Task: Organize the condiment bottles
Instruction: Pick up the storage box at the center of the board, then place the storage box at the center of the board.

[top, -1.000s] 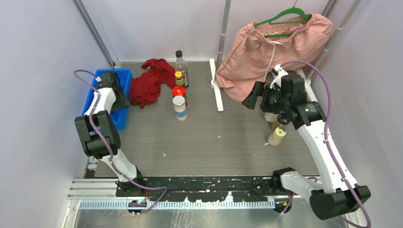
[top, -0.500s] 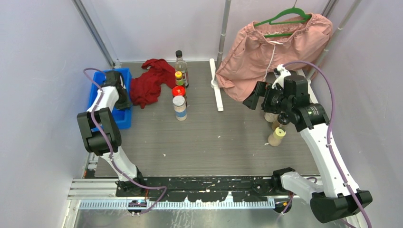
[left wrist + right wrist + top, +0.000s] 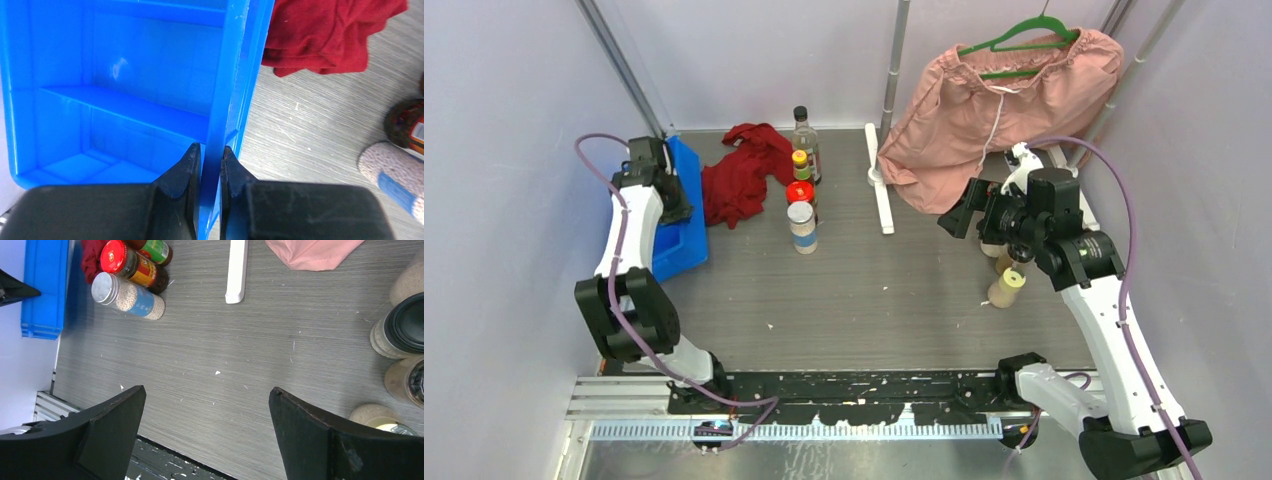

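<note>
Left gripper (image 3: 210, 150) has just clenched on a wall of the tray (image 3: 100, 115), tipping it up, seemingly to haul it toward the bottles (image 3: 802, 228) clustered right of the tray; right gripper (image 3: 206, 391) hangs wide open.

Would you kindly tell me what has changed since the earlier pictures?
The left fingers closed on the right wall of the blue tray, and the tray shifted slightly rightward and now looks tilted. The right arm drifted a little nearer, right fingers still wide open. The middle row of bottles, the beige bottles by the right arm and the red cloth stayed put.
</note>
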